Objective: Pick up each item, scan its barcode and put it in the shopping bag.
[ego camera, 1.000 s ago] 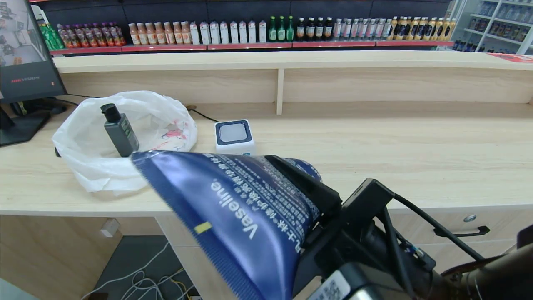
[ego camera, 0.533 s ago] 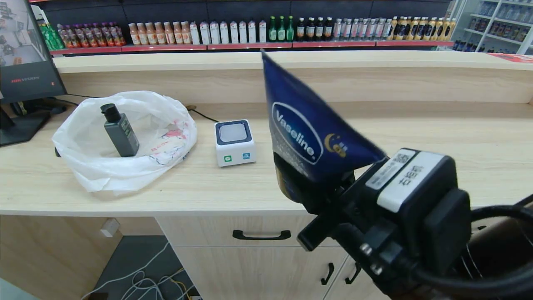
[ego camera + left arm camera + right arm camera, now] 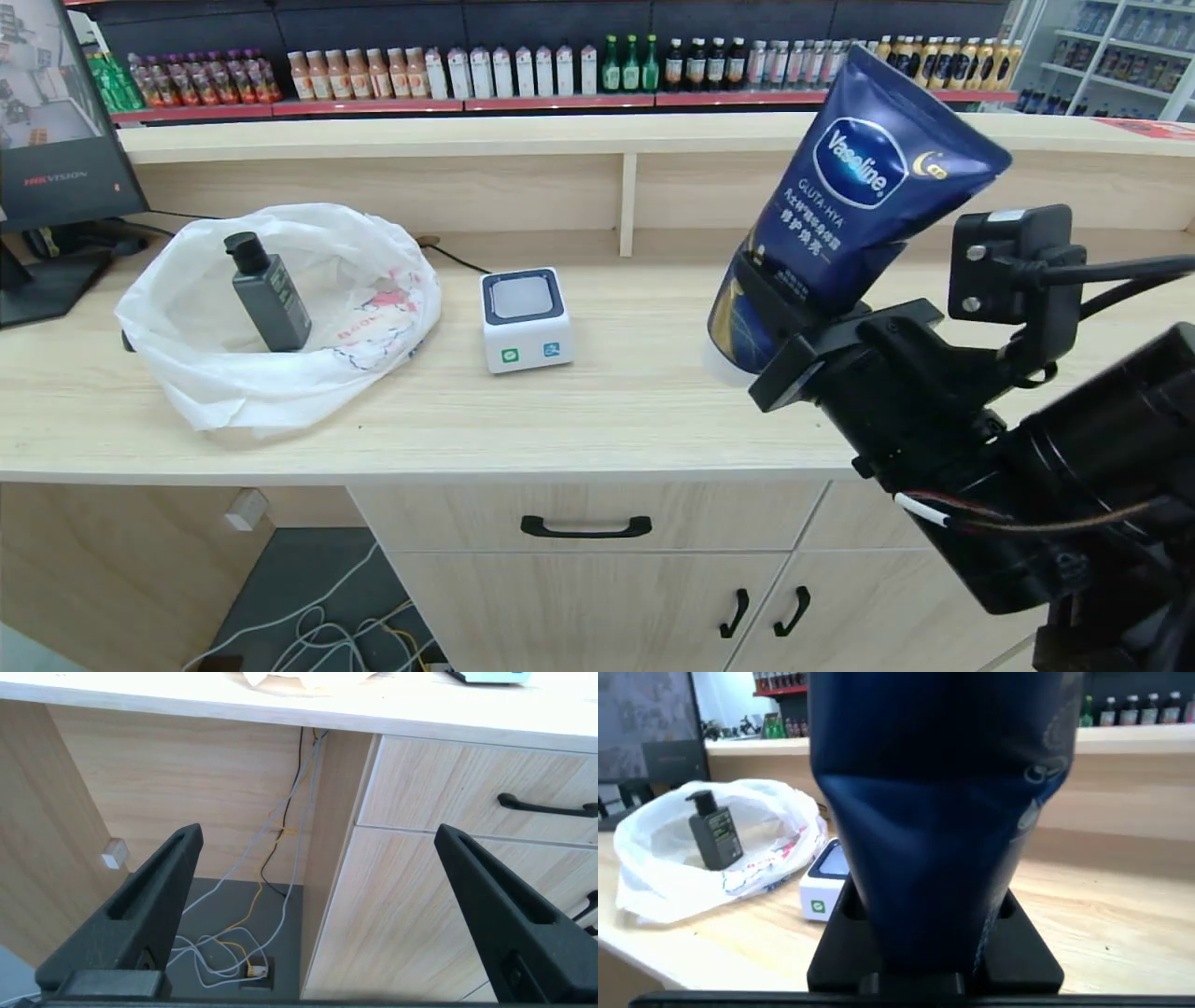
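A dark bottle (image 3: 269, 294) is already placed in the shopping bag (image 3: 233, 397); the blue tube (image 3: 854, 196), pinched by the right gripper (image 3: 812, 308), is judged not yet scanned.

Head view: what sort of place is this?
Probably a shop checkout: rows of bottled drinks on the shelves behind, a white barcode scanner on the wooden counter, and a plastic shopping bag beside it.

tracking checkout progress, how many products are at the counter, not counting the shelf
2. A dark grey bottle sits inside the shopping bag on the counter; a blue tube is held above it by the right gripper. The bag's folds may hide more.
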`<state>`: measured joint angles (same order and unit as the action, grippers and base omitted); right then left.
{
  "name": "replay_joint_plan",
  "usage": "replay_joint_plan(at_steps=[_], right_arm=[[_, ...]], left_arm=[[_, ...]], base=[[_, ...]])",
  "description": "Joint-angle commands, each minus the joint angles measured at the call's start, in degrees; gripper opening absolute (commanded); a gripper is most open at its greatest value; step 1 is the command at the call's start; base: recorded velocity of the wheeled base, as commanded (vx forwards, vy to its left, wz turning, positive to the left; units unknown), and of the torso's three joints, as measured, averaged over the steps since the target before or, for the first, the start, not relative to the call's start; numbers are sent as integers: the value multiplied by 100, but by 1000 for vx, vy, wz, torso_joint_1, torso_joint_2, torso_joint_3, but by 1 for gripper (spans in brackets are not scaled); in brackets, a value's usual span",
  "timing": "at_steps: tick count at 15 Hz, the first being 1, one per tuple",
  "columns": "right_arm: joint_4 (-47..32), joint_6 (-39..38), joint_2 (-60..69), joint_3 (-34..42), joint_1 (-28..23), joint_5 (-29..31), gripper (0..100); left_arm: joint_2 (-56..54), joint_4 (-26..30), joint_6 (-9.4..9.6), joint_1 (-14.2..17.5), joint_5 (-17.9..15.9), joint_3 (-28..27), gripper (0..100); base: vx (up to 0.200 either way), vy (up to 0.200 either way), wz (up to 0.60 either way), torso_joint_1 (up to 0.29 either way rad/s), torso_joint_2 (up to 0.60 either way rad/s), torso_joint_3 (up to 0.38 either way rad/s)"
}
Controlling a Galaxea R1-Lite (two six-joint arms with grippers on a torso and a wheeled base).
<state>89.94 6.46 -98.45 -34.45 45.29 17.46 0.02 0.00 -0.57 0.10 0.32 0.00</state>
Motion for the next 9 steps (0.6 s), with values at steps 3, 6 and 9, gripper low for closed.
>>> replay_joint_plan(at_steps=[3, 6, 9], right_arm=[[6, -426, -254, -88, -275, 21, 0], [6, -549, -333, -79, -336, 38, 0], [6, -769, -368, -150, -583, 47, 0]], left_arm=[[-2, 0, -4, -1, 3, 0, 100], [-2, 0, -13, -1, 3, 0, 100], [-2, 0, -13, -1, 3, 0, 100]], base=[[0, 0, 0, 0, 0, 0], [0, 0, 0, 0, 0, 0], [0, 133, 0, 2, 2, 0]])
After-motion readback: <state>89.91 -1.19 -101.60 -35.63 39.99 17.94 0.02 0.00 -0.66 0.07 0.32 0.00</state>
